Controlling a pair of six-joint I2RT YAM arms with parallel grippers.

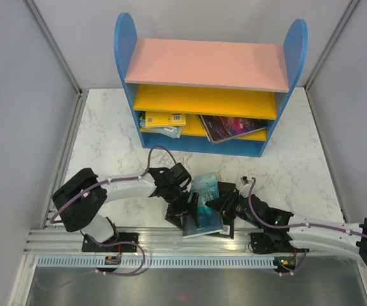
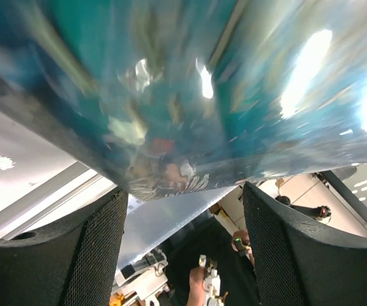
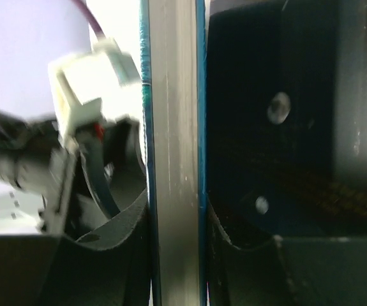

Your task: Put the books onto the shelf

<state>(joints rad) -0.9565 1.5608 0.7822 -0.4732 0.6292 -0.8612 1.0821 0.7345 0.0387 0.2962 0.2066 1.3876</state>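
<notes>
The shelf (image 1: 124, 44) stands at the back with blue sides, a pink top and yellow boards. On its lower board lie a yellow book (image 1: 163, 119) over a light blue one (image 1: 172, 132), and a dark fantasy-art book (image 1: 232, 127). A teal ocean book (image 1: 205, 203) is tilted up near the front edge between both arms. My right gripper (image 1: 225, 205) is shut on its page edge (image 3: 173, 159), one finger on each cover. My left gripper (image 1: 184, 203) is open at its left side; the teal cover (image 2: 189, 83) fills the view just beyond the fingers (image 2: 100, 248).
A dark flat thing (image 1: 229, 227), perhaps a black book, lies under the teal book. Aluminium rails (image 1: 62, 245) run along the near edge of the marble table (image 1: 106, 127). Grey walls close in on both sides.
</notes>
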